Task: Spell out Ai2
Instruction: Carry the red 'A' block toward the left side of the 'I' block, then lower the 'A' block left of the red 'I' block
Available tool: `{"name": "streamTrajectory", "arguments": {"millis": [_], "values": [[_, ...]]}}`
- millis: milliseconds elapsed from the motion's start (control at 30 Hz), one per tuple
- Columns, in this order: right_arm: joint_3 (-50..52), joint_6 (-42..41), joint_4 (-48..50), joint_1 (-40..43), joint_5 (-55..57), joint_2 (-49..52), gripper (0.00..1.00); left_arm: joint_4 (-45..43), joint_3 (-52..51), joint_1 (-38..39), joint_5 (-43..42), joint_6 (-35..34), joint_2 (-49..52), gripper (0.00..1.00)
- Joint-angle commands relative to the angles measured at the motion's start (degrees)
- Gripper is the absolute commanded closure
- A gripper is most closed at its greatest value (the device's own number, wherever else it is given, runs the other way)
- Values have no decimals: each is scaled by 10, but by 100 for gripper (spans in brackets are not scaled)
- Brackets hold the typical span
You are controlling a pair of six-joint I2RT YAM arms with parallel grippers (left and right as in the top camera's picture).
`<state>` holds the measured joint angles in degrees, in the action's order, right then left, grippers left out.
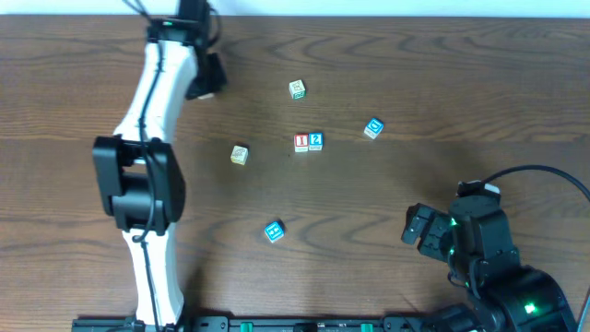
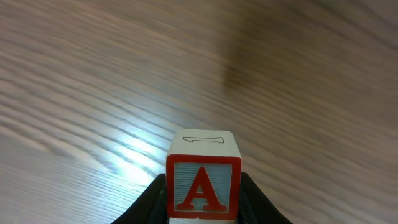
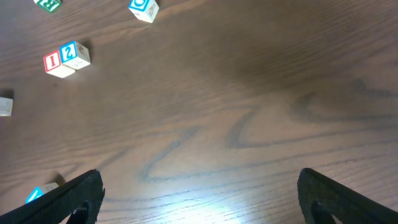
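My left gripper (image 2: 203, 202) is shut on a white block with a red letter A (image 2: 203, 180), held above the table; in the overhead view this gripper (image 1: 205, 78) is left of the table's middle. A red "1" block (image 1: 300, 142) and a blue "2" block (image 1: 316, 140) sit side by side, touching, at the table's middle; they also show in the right wrist view, the "1" block (image 3: 53, 62) and the "2" block (image 3: 73, 53). My right gripper (image 3: 199, 193) is open and empty near the front right (image 1: 419, 226).
Loose blocks lie around: a green-lettered one (image 1: 297, 88) at the back, a blue one (image 1: 373, 128) to the right, a yellowish one (image 1: 240, 155) to the left, a blue one (image 1: 274, 231) near the front. The left arm (image 1: 147, 184) crosses the table's left side.
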<state>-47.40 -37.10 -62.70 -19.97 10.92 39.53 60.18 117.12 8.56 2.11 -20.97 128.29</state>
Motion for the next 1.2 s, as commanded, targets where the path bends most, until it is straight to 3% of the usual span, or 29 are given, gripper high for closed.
{"name": "streamTrajectory", "arguments": {"millis": [0,533,833,1167], "values": [[0,-10,1,-3,2,-2,1,6,9,34,6,-5,12,94],[0,-10,1,-4,2,-2,1,1,-77,152,-17,-9,12,94],[0,-10,1,-4,2,-2,1,-37,-131,166,-68,-18,12,94],[0,-10,1,-3,2,-2,1,-42,-135,192,-63,-40,12,94]]}}
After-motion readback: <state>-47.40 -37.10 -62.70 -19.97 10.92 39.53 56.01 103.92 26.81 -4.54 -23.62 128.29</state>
